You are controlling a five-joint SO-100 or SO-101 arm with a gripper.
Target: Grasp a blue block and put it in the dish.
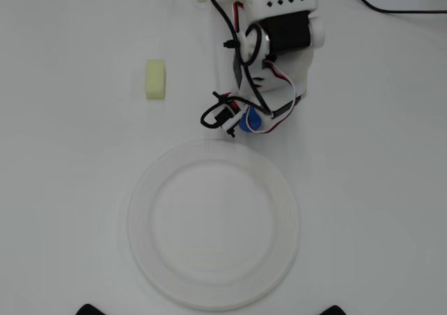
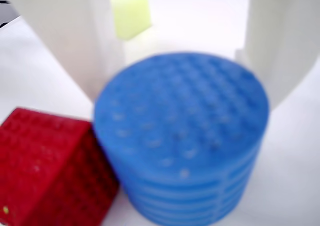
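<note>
The blue block (image 2: 182, 136) is a short blue cylinder that fills the wrist view. It stands on the white table between my two white fingers (image 2: 75, 40), and both seem to press its sides. My gripper (image 2: 182, 65) is shut on it. In the overhead view the blue block (image 1: 250, 121) shows only as a small blue patch under my gripper (image 1: 244, 123), just beyond the far rim of the dish (image 1: 213, 294). The dish is a large white plate with nothing in it.
A red cube (image 2: 50, 166) sits against the blue block's left side in the wrist view; the arm hides it in the overhead view. A pale yellow block (image 1: 155, 79) lies to the left of the arm and also shows in the wrist view (image 2: 131, 13). Black cables hang by the gripper.
</note>
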